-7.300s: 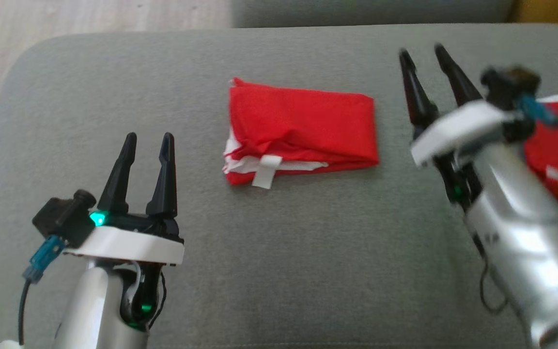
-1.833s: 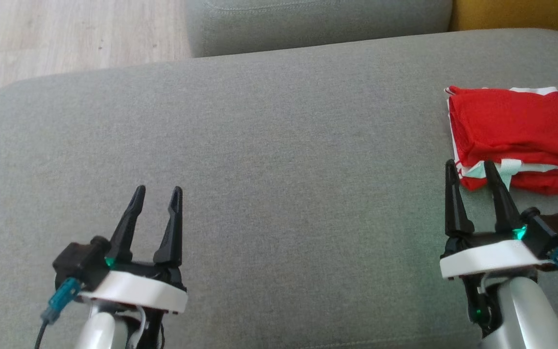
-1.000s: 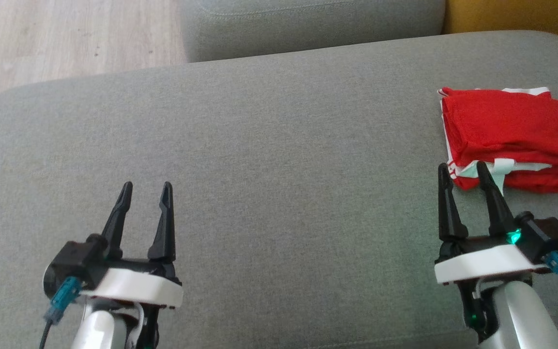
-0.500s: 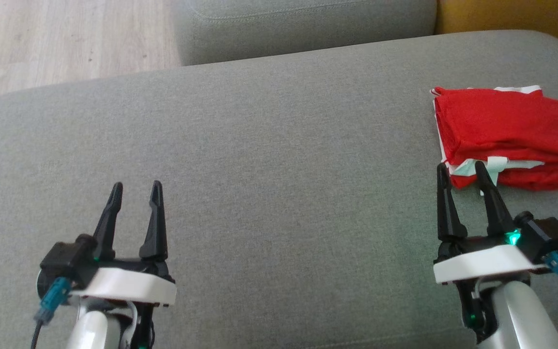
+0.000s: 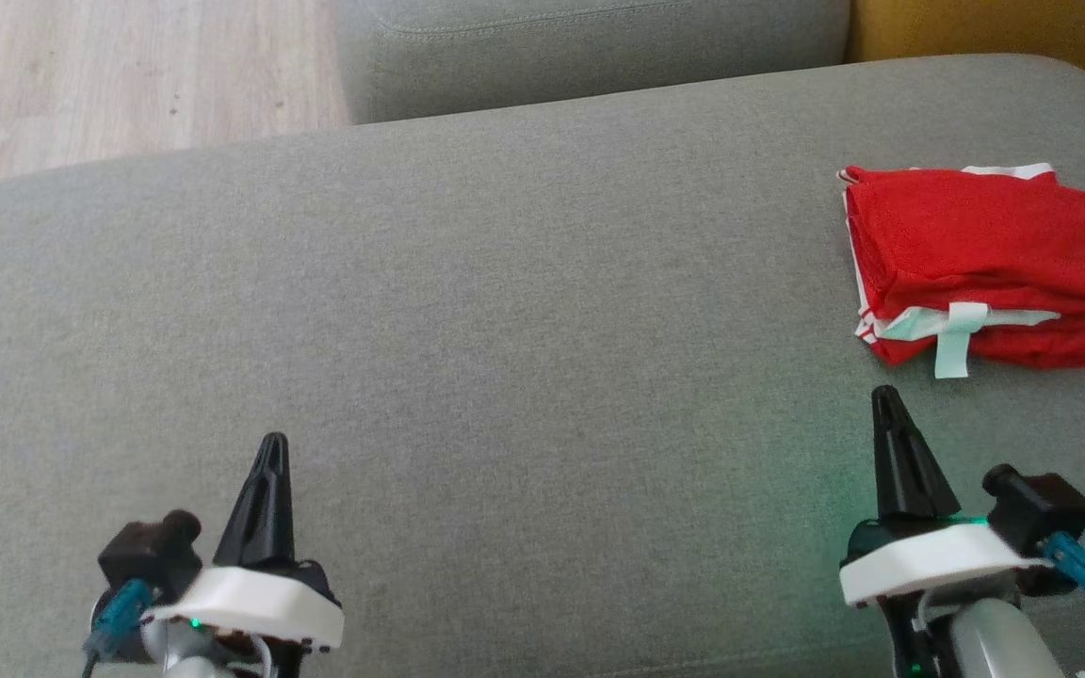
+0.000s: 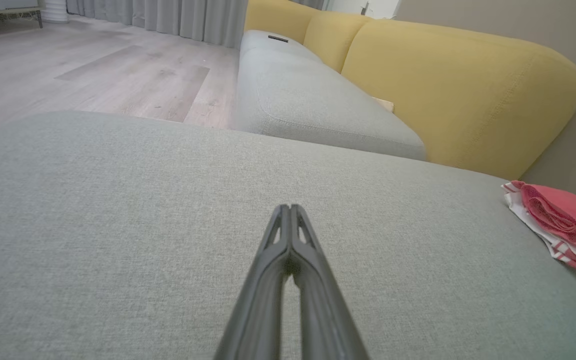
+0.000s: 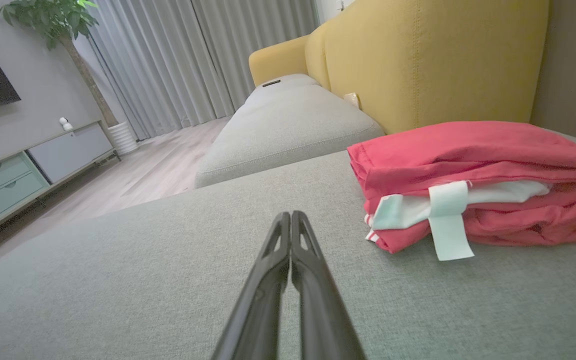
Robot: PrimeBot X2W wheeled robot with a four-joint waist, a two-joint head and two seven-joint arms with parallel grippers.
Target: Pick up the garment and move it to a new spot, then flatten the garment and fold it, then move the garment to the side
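The garment [image 5: 985,254] is red with white trim and lies folded at the right side of the grey cushion [image 5: 505,330]. A white tag hangs over its near edge. My right gripper [image 5: 884,395] is shut and empty, a little short of the garment and apart from it. In the right wrist view the garment [image 7: 473,175] lies ahead and to the right of the shut right gripper [image 7: 291,215]. My left gripper [image 5: 272,443] is shut and empty near the cushion's front left. In the left wrist view the left gripper [image 6: 288,207] points across bare cushion, with the garment [image 6: 563,225] at the far right.
A second grey seat cushion [image 5: 590,38] lies beyond the one I work on, with a yellow backrest [image 6: 443,90] behind it. Wooden floor [image 5: 119,66] runs off to the far left. A cabinet [image 7: 28,165] and a potted plant [image 7: 53,20] stand by the curtains.
Both grippers have shut and drawn back toward me, so the right one no longer overlaps the garment's near edge. The garment lies as before.
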